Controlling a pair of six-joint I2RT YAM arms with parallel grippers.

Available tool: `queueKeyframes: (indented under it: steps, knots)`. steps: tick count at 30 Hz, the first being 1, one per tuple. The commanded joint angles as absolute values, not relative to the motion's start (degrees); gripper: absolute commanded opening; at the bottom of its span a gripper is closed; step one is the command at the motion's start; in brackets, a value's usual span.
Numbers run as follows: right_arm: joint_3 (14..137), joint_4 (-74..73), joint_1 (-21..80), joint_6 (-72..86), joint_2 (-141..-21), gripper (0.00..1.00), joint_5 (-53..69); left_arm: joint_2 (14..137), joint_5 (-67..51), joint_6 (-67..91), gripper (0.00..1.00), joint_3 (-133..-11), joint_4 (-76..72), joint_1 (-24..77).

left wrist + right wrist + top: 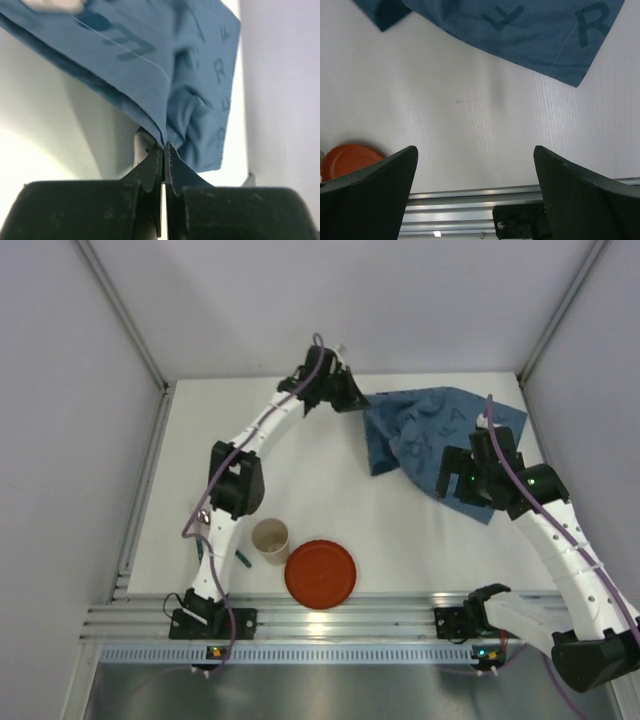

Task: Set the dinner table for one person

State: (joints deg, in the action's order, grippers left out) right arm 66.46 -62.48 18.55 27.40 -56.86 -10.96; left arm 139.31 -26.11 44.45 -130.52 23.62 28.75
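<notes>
A blue placemat [425,435] printed with letters lies crumpled at the back right of the white dinner table [330,510]. My left gripper [350,395] is shut on its left corner; in the left wrist view the cloth [190,75] rises from the closed tips of that gripper [164,147]. My right gripper [462,485] hovers over the placemat's near edge, open and holding nothing. In the right wrist view that gripper [475,165] spans bare table [470,110], with the placemat [530,30] at the top. A red plate [320,573] and a beige cup [270,540] stand near the front edge.
A ribbed aluminium rail [330,625] runs along the table's near edge and shows in the right wrist view [470,200]. A small green item [243,559] lies beside the left arm's base. White walls close off the back and both sides.
</notes>
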Motion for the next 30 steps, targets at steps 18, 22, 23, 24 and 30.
queueKeyframes:
  steps: [18,22,23,24,30]
  knots:
    - [60.47,-54.67,18.10,32.43,-65.74,1.00,-8.52,119.53,-16.37,23.12,0.99,-111.98,55.37,12.22]
    - [59.42,-53.79,18.02,32.43,-66.44,1.00,-7.65,120.67,-15.55,23.99,0.99,-110.92,53.54,12.22]
    - [58.98,-53.53,18.02,32.43,-66.62,1.00,-7.39,120.76,-15.73,24.08,0.98,-110.48,52.31,12.22]
    - [58.28,-53.26,18.02,32.26,-66.97,1.00,-7.03,121.02,-15.99,24.17,0.98,-110.13,51.42,12.39]
    - [58.88,-53.44,18.02,30.94,-68.99,1.00,-7.12,124.36,-14.95,24.26,0.98,-105.30,50.45,12.39]
